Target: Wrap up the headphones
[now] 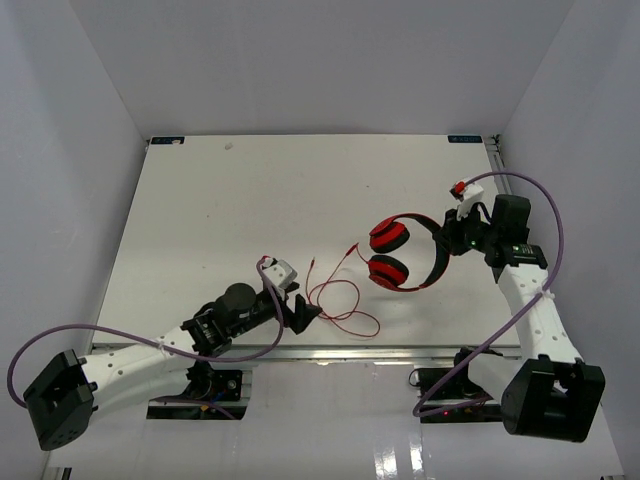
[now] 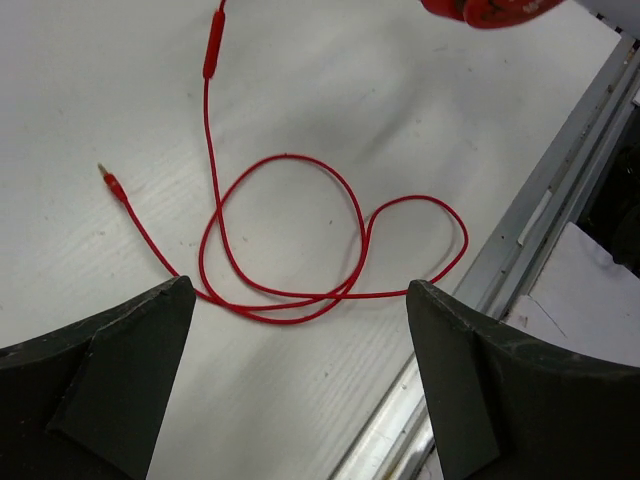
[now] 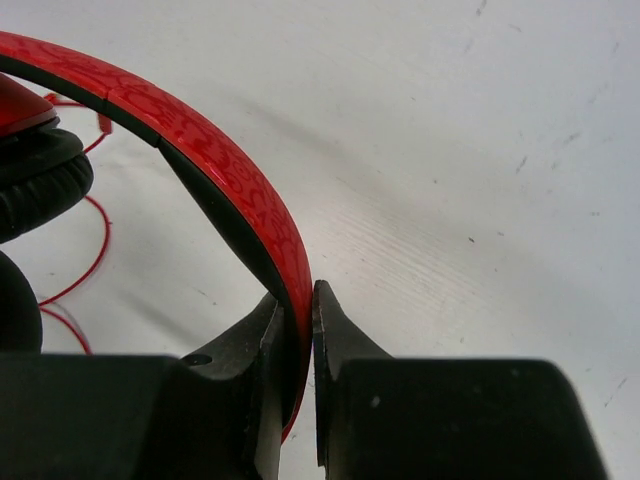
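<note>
The right pincer (image 3: 298, 320) pinches the headphones (image 3: 215, 165) by the red headband.

In the left wrist view the top edge cuts off the headphones (image 2: 490, 10), leaving only a red sliver, and the cable (image 2: 285, 157) runs out past it; the bottom edge cuts both left fingers (image 2: 110, 370). In the right wrist view the headband (image 3: 215, 160) vanishes between the right gripper's (image 3: 298, 295) fingers, the left edge crops the earcups (image 3: 40, 185), and these hide part of the cable. From above, the cable's tip is too small to make out.
</note>
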Motion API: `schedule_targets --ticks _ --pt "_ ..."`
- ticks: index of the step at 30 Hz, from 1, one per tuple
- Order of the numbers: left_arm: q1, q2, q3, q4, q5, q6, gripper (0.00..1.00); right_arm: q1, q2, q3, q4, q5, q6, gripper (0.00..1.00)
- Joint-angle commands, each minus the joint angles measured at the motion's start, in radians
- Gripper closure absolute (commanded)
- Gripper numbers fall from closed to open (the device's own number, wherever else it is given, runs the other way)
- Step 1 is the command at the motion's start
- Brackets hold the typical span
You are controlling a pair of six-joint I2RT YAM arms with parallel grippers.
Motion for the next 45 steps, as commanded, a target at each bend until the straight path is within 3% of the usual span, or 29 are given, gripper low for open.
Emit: schedule_targets --ticks 1,6,11,15,24,26,28,29,31,39,45 --pt "0.002 -0.042 -0.077 0.294 0.034 0.195 0.02 -0.002 -0.087 0.096 -0.081 -0.234 -0.112 0.92" --pt "0.002 -0.026 -0.111 0.430 0.094 0.244 0.02 -0.001 -0.146 0.183 -0.124 -0.345 -0.146 0.92" --pt "0.002 0.140 -0.085 0.534 0.125 0.272 0.02 -0.001 -0.148 0.239 -0.113 -0.429 -0.078 0.92" --pt "0.004 0.292 -0.087 0.728 0.128 0.305 0.02 0.000 -0.155 0.298 -0.100 -0.486 0.002 0.92" --pt "0.027 0.506 -0.004 0.910 0.008 0.321 0.06 0.000 -0.159 0.461 -0.100 -0.538 0.108 0.92" --pt "0.041 0.507 -0.013 0.938 0.033 0.299 0.16 -0.001 -0.157 0.481 -0.099 -0.528 0.120 0.92" --pt "0.046 0.503 -0.014 0.931 0.084 0.281 0.41 0.000 -0.155 0.498 -0.093 -0.513 0.137 0.92" --pt "0.047 0.497 -0.021 0.931 0.106 0.275 0.47 0.000 -0.154 0.505 -0.086 -0.496 0.145 0.92" --pt "0.047 0.480 -0.040 0.937 0.137 0.257 0.52 -0.001 -0.147 0.517 -0.071 -0.455 0.162 0.92" --pt "0.047 0.383 -0.162 0.963 0.232 0.188 0.28 -0.001 -0.085 0.586 -0.021 -0.355 0.257 0.92" --pt "0.047 0.358 -0.154 0.877 0.357 0.197 0.19 -0.001 -0.028 0.605 0.002 -0.330 0.341 0.92"
